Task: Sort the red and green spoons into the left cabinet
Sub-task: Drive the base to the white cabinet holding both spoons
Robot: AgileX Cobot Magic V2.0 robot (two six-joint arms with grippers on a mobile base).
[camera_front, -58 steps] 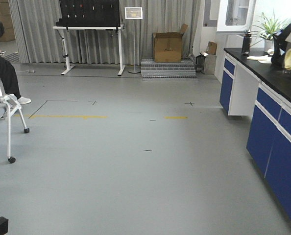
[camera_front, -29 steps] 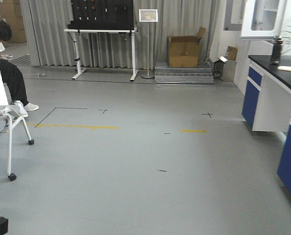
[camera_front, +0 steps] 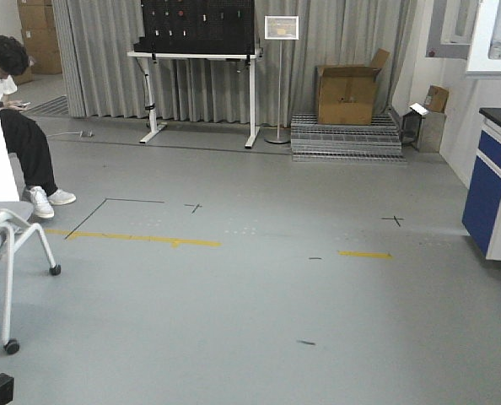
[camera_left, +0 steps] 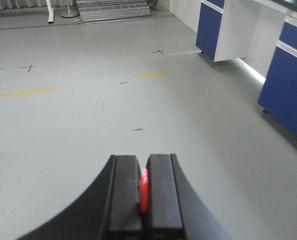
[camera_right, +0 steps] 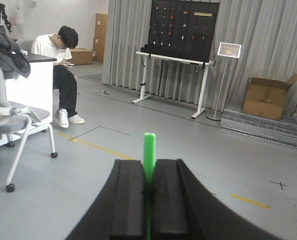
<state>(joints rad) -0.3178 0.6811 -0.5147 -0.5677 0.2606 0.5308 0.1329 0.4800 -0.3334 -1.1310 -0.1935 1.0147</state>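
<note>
In the left wrist view my left gripper (camera_left: 144,161) is shut on the red spoon (camera_left: 144,189); only a short red piece shows between the black pads. In the right wrist view my right gripper (camera_right: 149,165) is shut on the green spoon (camera_right: 149,152), whose slim handle sticks up past the fingertips. Both grippers hang above bare grey floor. The left cabinet is out of view in every frame. Only the tip of my left gripper shows in the front view.
A blue and white lab counter (camera_front: 497,187) stands at the right, also in the left wrist view (camera_left: 283,85). A seated person (camera_front: 18,118) and a white wheeled chair (camera_front: 6,253) are at the left. A black pegboard table (camera_front: 198,59), a sign stand (camera_front: 281,76), a cardboard box (camera_front: 346,91) on metal steps line the curtain wall.
The front view has swung left: the blue counter slid out toward the right edge, while the pegboard table, box and seated person shifted rightward and look nearer.
</note>
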